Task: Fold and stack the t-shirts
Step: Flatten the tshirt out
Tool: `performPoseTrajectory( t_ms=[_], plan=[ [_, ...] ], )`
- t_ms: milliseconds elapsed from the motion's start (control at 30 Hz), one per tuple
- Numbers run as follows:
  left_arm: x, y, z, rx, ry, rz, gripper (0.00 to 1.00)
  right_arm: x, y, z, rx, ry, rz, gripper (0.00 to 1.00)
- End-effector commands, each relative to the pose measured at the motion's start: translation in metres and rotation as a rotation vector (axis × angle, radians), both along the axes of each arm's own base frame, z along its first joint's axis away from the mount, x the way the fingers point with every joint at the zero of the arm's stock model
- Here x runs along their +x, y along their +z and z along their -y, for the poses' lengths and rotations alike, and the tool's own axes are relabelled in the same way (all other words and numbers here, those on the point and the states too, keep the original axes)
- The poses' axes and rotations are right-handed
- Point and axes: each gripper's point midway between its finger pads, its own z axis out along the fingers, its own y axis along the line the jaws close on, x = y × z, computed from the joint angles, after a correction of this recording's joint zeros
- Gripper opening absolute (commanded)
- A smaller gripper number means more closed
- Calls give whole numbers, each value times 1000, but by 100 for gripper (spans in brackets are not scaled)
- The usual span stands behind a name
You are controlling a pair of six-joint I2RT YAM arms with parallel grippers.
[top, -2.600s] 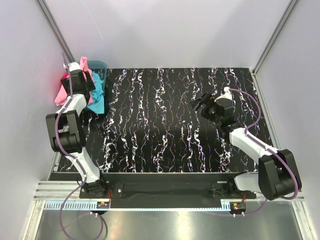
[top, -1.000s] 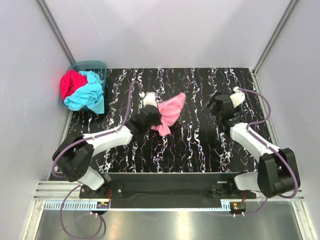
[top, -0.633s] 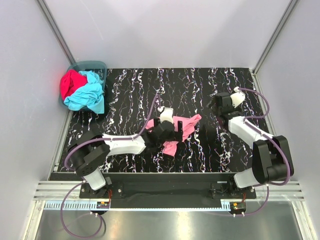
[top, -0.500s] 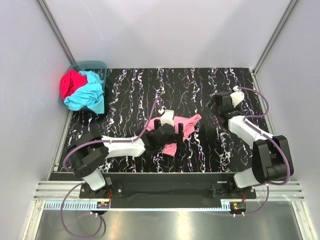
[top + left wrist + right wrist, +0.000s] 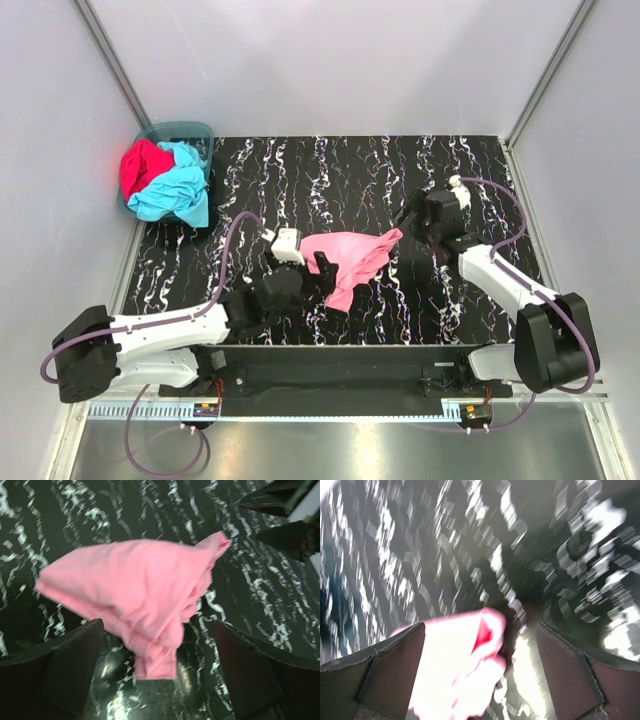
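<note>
Released by the now-spread left gripper (image 5: 312, 276), the crumpled light pink cotton t-shirt (image 5: 352, 258) is laid 8-to-2 o'clock, tip toward the open-jawed right gripper (image 5: 408, 212).

The top view looks down on the whole tabletop (image 5: 300, 170) from above its 6 o'clock edge. Both wrist views sit close above it, sharing the pink t-shirt (image 5: 135, 590).

T-shirts, three: one pink t-shirt (image 5: 345, 262), one turquoise t-shirt (image 5: 178, 190), one red t-shirt (image 5: 140, 168). Teal basket (image 5: 190, 130), one; marbled black table (image 5: 300, 180), one. Grippers, two: left gripper (image 5: 157, 626), right gripper (image 5: 480, 627).
</note>
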Motion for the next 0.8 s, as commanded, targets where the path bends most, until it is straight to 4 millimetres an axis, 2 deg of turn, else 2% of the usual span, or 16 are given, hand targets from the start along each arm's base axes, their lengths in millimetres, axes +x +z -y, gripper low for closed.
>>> performPoseTrajectory(
  t_ms=[0, 33, 67, 100, 167, 200, 367, 500, 633, 700, 733, 767],
  plan=[
    [-2, -18, -23, -23, 81, -15, 96, -20, 4, -43, 79, 152, 13, 98],
    [-6, -32, -30, -9, 83, -29, 96, -27, -1, -50, 90, 178, 0, 98],
    [-8, -34, -30, -36, 83, -32, 96, -34, -1, -61, 95, 213, -2, 98],
    [-12, -44, -36, -35, 80, -41, 96, -40, -3, -67, 97, 234, -5, 97],
    [-15, -44, -35, -90, 64, -37, 96, -50, -7, -75, 94, 263, -15, 97],
    [-18, -53, -40, -87, 61, -43, 96, -56, -10, -80, 93, 282, -21, 97],
    [-24, -45, -44, -159, 34, -8, 96, -78, -34, -88, 82, 312, -75, 95],
    [-25, -46, -49, -157, 30, 7, 96, -80, -46, -101, 88, 332, -81, 94],
    [-27, -50, -48, -157, 20, 2, 96, -78, -55, -122, 92, 367, -84, 91],
    [-29, -54, -47, -158, 9, -4, 95, -79, -66, -131, 76, 384, -108, 90],
    [-30, -56, -47, -162, 10, -10, 95, -76, -62, -139, 78, 394, -95, 89],
    [-30, -56, -46, -167, 7, -14, 95, -78, -67, -145, 70, 409, -107, 89]
  ],
)
